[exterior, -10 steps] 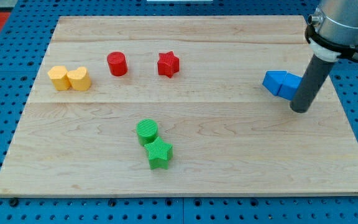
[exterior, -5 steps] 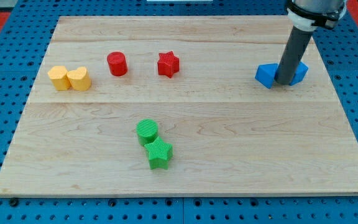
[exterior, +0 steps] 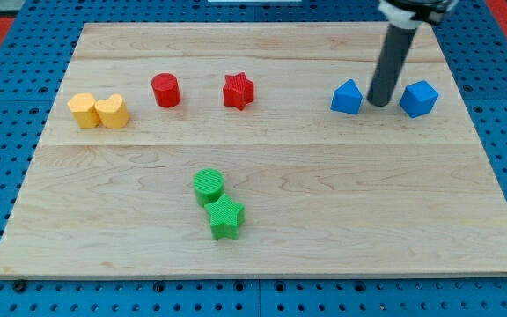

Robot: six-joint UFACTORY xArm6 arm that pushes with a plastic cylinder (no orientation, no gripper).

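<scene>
My tip (exterior: 378,102) rests on the board at the view's upper right, between two blue blocks. The left blue block (exterior: 347,97) sits just off the tip's left side, with a small gap. The right blue block (exterior: 419,98) lies a little further off on the other side. I cannot tell whether the tip touches either one. The dark rod rises from the tip toward the view's top edge.
A red cylinder (exterior: 165,90) and a red star (exterior: 238,90) stand at the upper middle. Two yellow blocks (exterior: 99,111) touch each other at the left. A green cylinder (exterior: 208,185) and green star (exterior: 225,217) sit together at lower centre. The wooden board (exterior: 262,255) lies on blue pegboard.
The tip has moved up and to the left, passing between the two blue blocks. They were joined and now stand apart, the left one pushed further left.
</scene>
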